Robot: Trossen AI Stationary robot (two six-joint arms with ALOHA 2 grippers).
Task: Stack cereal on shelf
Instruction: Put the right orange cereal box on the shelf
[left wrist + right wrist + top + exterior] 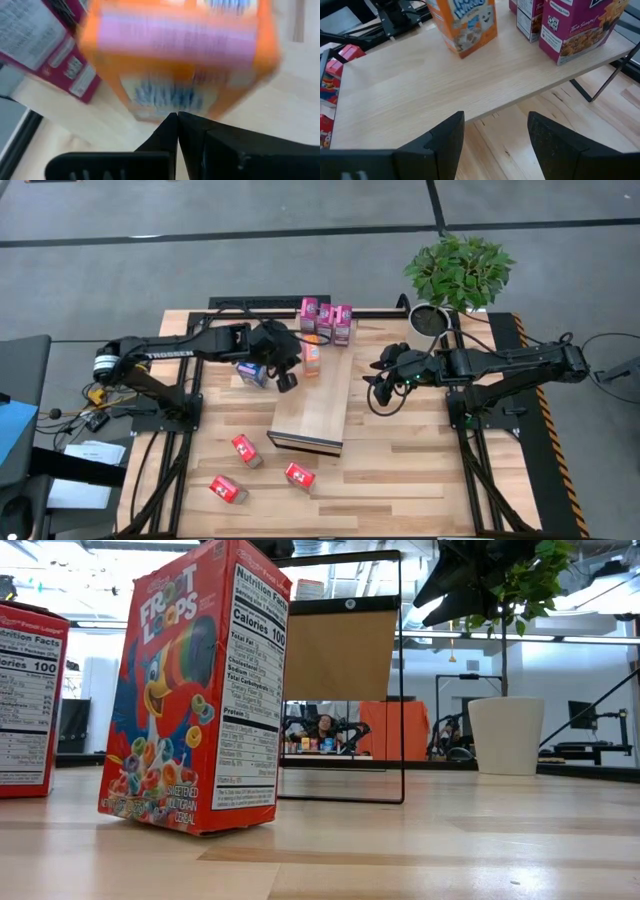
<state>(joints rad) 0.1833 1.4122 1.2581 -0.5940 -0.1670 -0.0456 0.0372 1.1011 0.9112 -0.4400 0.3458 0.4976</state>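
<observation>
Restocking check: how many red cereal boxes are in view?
3, all on the tabletop in front of the shelf: one nearest it, one beside, one farthest out. Others may be hidden.

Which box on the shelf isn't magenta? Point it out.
The orange box. It stands alone on the shelf, set apart from the three magenta boxes, which are clustered together at the shelf's far end.
</observation>
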